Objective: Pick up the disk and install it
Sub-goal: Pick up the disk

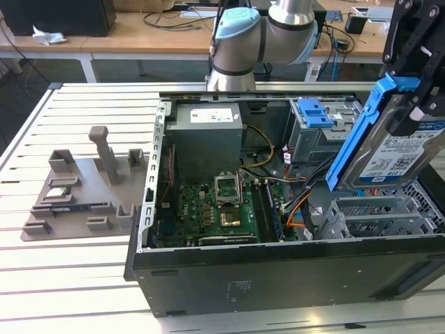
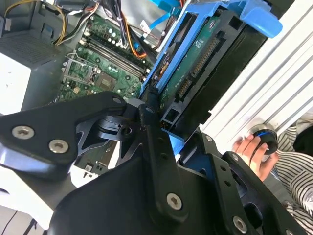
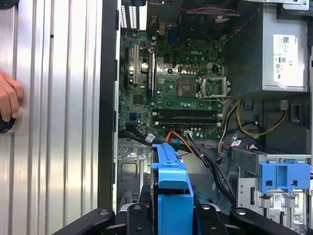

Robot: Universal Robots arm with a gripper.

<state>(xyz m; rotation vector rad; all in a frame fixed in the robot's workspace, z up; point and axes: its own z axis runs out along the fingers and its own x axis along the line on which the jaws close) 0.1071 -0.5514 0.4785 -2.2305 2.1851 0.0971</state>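
The disk (image 1: 379, 156) is held tilted in the air at the exterior view's right, above the right end of the open computer case (image 1: 278, 275). The gripper (image 1: 416, 111) is clamped on it. It is a silver metal slab with a white-and-blue label (image 1: 402, 149), framed by a blue plastic bracket (image 1: 351, 139) with a tab on top. The second wrist view shows its green circuit board (image 2: 195, 58) and connector. A hand (image 3: 9, 100) lies on the slatted table (image 3: 58, 122) beside the case.

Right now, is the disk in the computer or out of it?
Out. The pincer grips the disk, tilted in the air above the open computer case, not in a bay.
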